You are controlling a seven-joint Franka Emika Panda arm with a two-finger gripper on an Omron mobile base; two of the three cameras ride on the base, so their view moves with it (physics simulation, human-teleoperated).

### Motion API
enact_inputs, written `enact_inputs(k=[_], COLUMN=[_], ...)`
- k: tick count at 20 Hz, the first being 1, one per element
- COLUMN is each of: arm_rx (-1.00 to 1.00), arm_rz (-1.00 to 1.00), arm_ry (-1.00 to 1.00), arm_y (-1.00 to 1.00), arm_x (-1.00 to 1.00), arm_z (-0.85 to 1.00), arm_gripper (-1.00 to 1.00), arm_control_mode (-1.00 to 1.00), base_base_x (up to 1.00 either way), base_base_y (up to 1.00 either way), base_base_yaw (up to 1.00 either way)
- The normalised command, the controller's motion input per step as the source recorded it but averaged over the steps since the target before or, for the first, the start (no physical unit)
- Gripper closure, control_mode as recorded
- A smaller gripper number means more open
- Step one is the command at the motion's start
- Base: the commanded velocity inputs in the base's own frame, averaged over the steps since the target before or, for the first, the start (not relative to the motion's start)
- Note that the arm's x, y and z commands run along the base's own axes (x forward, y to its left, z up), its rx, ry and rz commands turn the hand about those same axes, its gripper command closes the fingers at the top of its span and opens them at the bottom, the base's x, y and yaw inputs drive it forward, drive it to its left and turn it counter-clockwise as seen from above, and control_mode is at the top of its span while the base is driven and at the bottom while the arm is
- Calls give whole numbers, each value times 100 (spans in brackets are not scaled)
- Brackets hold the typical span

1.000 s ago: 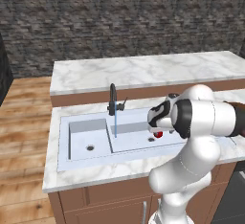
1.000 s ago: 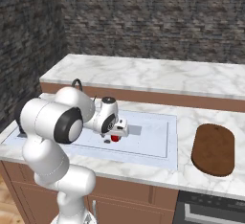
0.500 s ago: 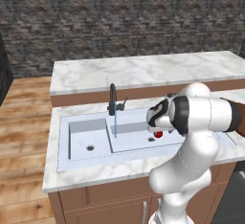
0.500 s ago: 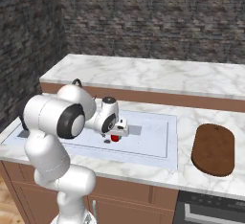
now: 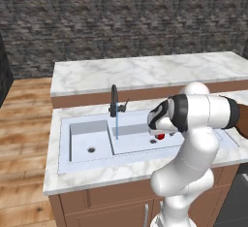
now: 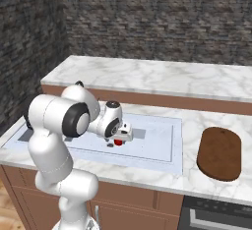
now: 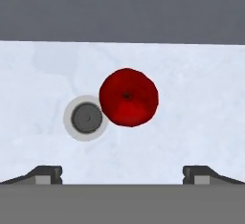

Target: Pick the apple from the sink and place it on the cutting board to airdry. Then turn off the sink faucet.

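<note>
Hand view, nearest first: the gripper (image 7: pixel 122 173) had its jaws spread wide, tips low left and low right of frame, nothing between them. Just above centre sat the apple (image 7: pixel 128 96), on the floor of the wider bowl, its left edge beside the dark drain (image 7: pixel 87 118).

Compared with the base views of a second earlier, the hand had dropped slightly toward the bowl; the apple and the opening of the jaws were unchanged. Judgement: approach phase, grasp not yet made, descent lined up roughly over the fruit.

Left base view: the gripper (image 5: pixel 160 128) hung mid-frame over the sink (image 5: pixel 85 124), red of the apple (image 5: pixel 161 136) showing just under it. Left of it, the sink faucet (image 5: pixel 115 101) was running, a thin blue stream falling into the basin, so the shut-off step remained.

Right base view: the cutting board (image 6: pixel 219 153) lay at right of frame on the marble counter (image 6: pixel 197 121), well apart from the sink. No obstacle seen between sink and board; only the basin wall to clear. Farthest, a dark stone wall (image 6: pixel 162 17).
</note>
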Motion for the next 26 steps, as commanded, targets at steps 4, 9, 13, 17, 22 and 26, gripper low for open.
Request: enact_inputs(k=[4,9,13,17,22,26], arm_rx=[0,0,0,0,0,0], arm_rz=[0,0,0,0,0,0], arm_ry=[0,0,0,0,0,0], arm_y=[0,0,0,0,0,0], arm_x=[8,8,8,7,5,6], arm_z=[-7,-6,-5,-5,-7,-7], arm_gripper=[-100,-100,-100,-100,-100,-100], arm_control_mode=[-100,-100,-100,-100,-100,-100], base_base_x=[0,0,0,0,0,0], base_base_y=[0,0,0,0,0,0], base_base_yaw=[0,0,0,0,0,0])
